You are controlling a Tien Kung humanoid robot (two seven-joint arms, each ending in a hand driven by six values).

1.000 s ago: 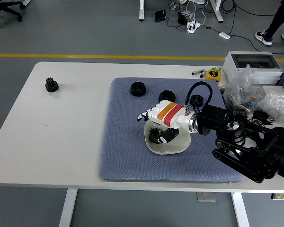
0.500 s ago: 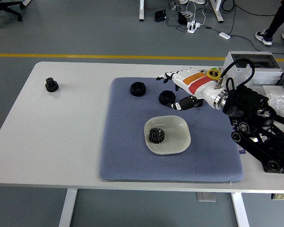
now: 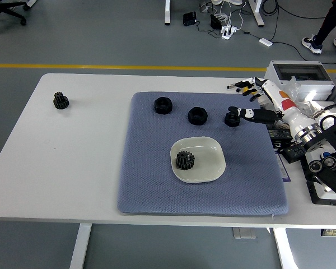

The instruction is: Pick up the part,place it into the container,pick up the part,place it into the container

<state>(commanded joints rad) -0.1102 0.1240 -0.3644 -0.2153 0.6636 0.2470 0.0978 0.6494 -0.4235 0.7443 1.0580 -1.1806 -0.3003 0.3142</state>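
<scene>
A white square dish (image 3: 210, 165) sits on the blue-grey mat (image 3: 151, 179) and holds one black gear (image 3: 185, 159). Three black nut-like parts lie on the mat's far side: one at the left (image 3: 163, 105), one in the middle (image 3: 197, 115), one at the right (image 3: 232, 119). Another black gear (image 3: 60, 100) lies on the bare table at the far left. My right hand (image 3: 247, 101) is open and empty, raised over the mat's right edge, just right of the rightmost part. My left arm is not in view.
A grey electrical box (image 3: 299, 75), plastic bags of parts (image 3: 325, 120) and a small yellow item (image 3: 252, 88) crowd the table's right end behind my arm. A person's feet (image 3: 325, 42) show on the floor at top right.
My right hand let go of the gear into the dish, then lifted and drew back to the right, from over the dish to the mat's right edge.
</scene>
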